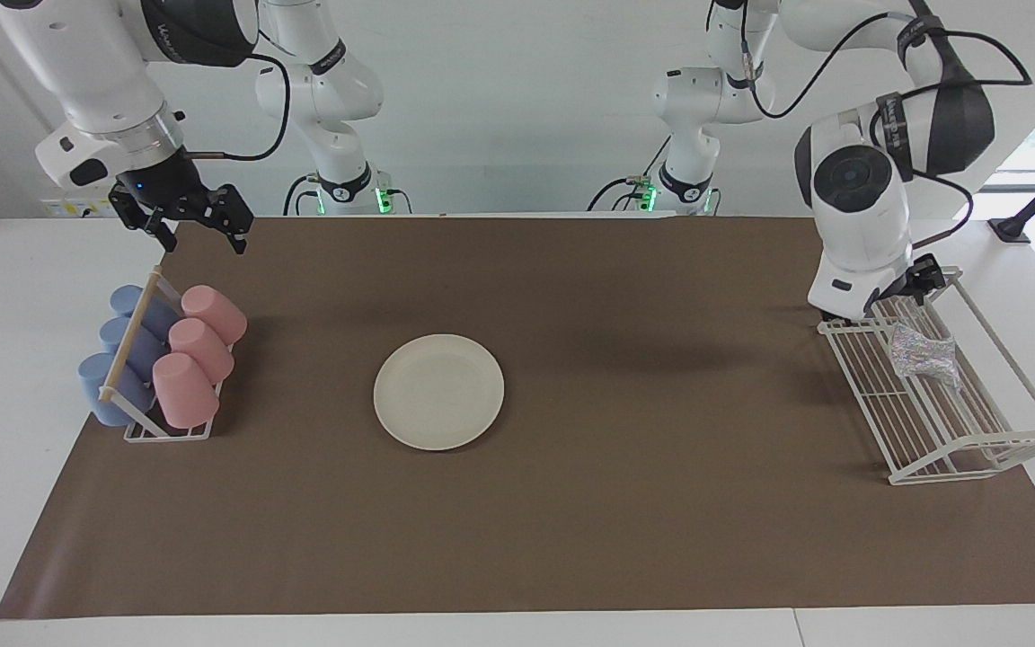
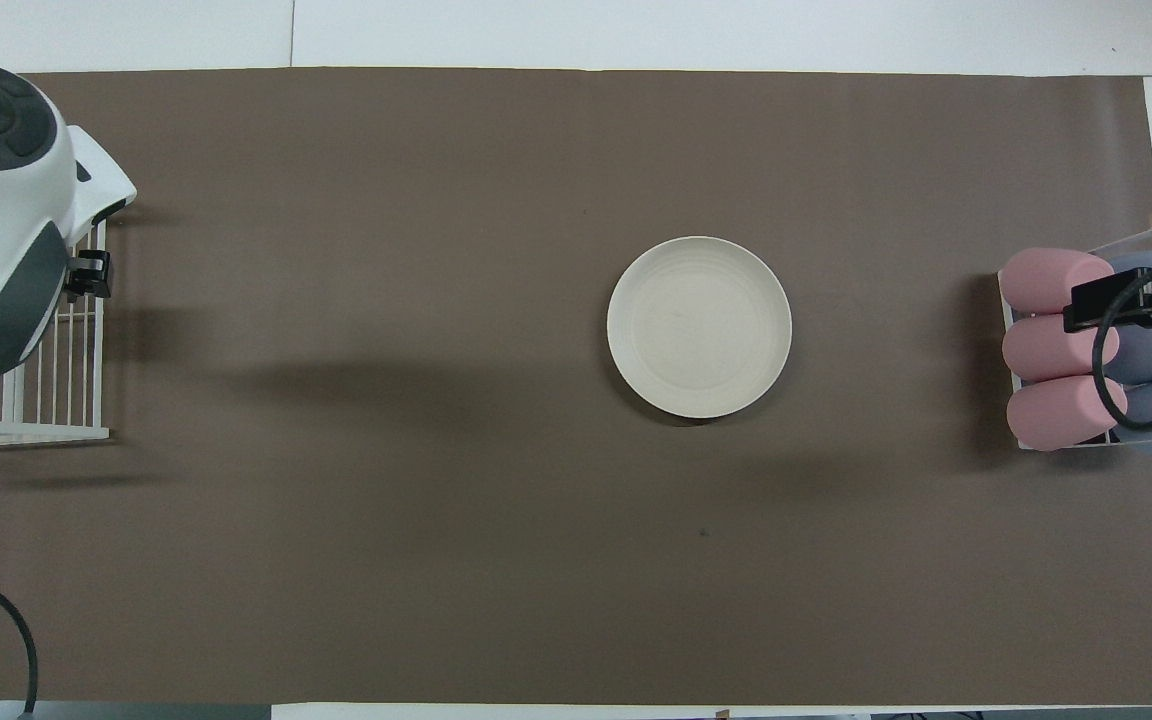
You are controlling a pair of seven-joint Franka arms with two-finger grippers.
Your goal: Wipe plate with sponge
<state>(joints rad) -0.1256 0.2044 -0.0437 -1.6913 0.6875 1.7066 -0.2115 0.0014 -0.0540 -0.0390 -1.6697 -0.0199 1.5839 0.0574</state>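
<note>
The sponge (image 1: 924, 353) is not yet picked up: it lies in the white wire rack (image 1: 940, 422) just below the open, empty left gripper (image 1: 917, 283), to be lowered and closed (right gripper (image 1: 183, 225) waits open over 6 cups (image 1: 163, 355)), plate (image 1: 438, 391) well apart mid-mat.

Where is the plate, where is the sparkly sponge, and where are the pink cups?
plate (image 1: 438, 392): facing view, on its flat middle.
sponge (image 1: 924, 353): facing view, on its crinkly middle, lying in the white wire rack.
pink cups (image 1: 197, 354): facing view, on the side of the middle cup.
</note>
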